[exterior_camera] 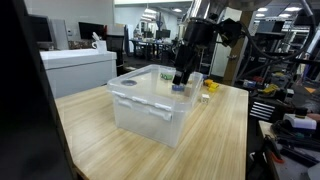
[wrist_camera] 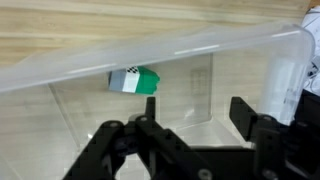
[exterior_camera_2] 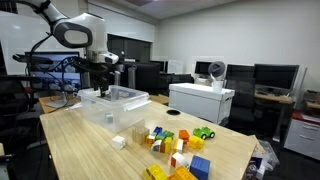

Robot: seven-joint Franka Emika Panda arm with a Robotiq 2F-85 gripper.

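Green plastic with a white, chequered end: the small toy piece (wrist_camera: 135,80) sits left of centre in the wrist view, seen through the open top of the storage bin (wrist_camera: 235,45). Its long axis runs nearly level across the frame, with the white end pointing left and the green end pointing right. Whether it rests on the bin floor cannot be told. Below and to the right of it is the gripper (wrist_camera: 190,125). Its two dark fingers (wrist_camera: 250,115) are spread wide apart, the gap between them is empty, and neither touches the toy piece.

In an exterior view the bin (exterior_camera: 150,115) stands on the wooden table (exterior_camera: 90,140), and the gripper (exterior_camera: 182,80) hangs over the bin's far right corner. A yellow block (exterior_camera: 213,87) lies on the table just right of the bin. In an exterior view from elsewhere, the gripper (exterior_camera_2: 103,88) is at the left, above the bin (exterior_camera_2: 115,108). A scatter of coloured blocks (exterior_camera_2: 175,150) lies close in front of the bin and slightly to the right.
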